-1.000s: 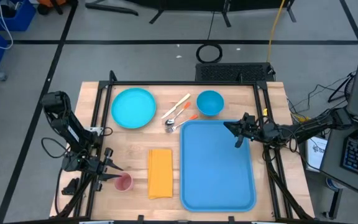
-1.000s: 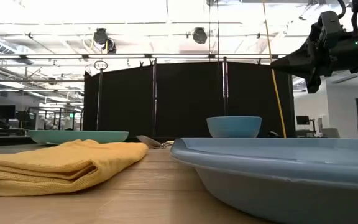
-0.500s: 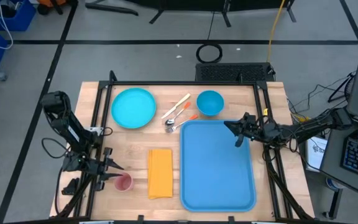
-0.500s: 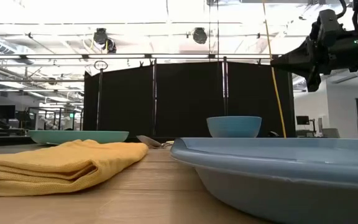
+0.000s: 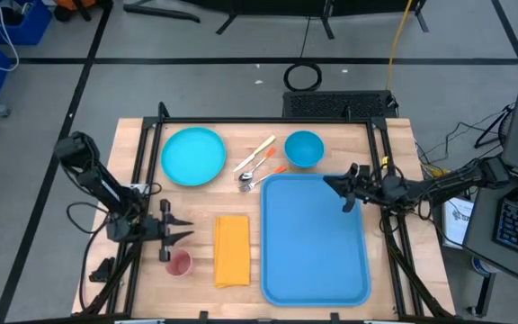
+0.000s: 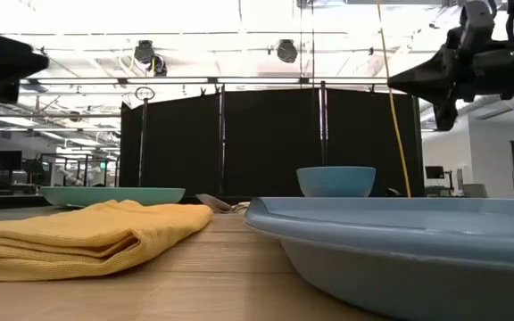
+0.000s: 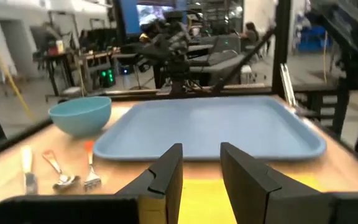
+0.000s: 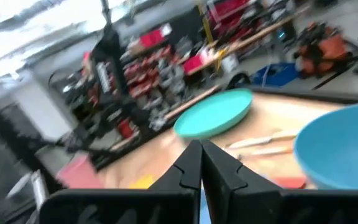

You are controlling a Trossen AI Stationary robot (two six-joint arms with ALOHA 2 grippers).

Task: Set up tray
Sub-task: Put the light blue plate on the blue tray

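Blue plastic, flat and rectangular with rounded corners and a low raised rim, the tray [image 5: 315, 238] lies on the wooden table [image 5: 200, 202] toward the four o'clock side of the high view, its long side running from twelve to six. Just beside it at nine o'clock rests a folded yellow-orange cloth napkin [image 5: 232, 250], and at eight o'clock from the napkin stands a small pink cup [image 5: 180, 264]. A round turquoise plate [image 5: 192, 156] sits toward eleven o'clock on the table, with a small blue bowl [image 5: 304, 148] at the tray's twelve o'clock end. Between plate and bowl lie a pale wooden utensil, a metal spoon and an orange-handled fork, together the cutlery [image 5: 257, 166], close to the tray's eleven o'clock corner.

Dark and two-fingered, the left gripper [image 5: 183, 232] hovers near the table's nine o'clock edge, just at twelve o'clock from the cup, pointing toward three o'clock; its fingers [image 7: 168, 171] stand partly apart with nothing between them. Over the tray's two o'clock edge, raised clear of the surface in the low view, the right gripper [image 5: 331, 184] points toward nine o'clock, its fingers [image 8: 188, 167] pressed together and holding nothing
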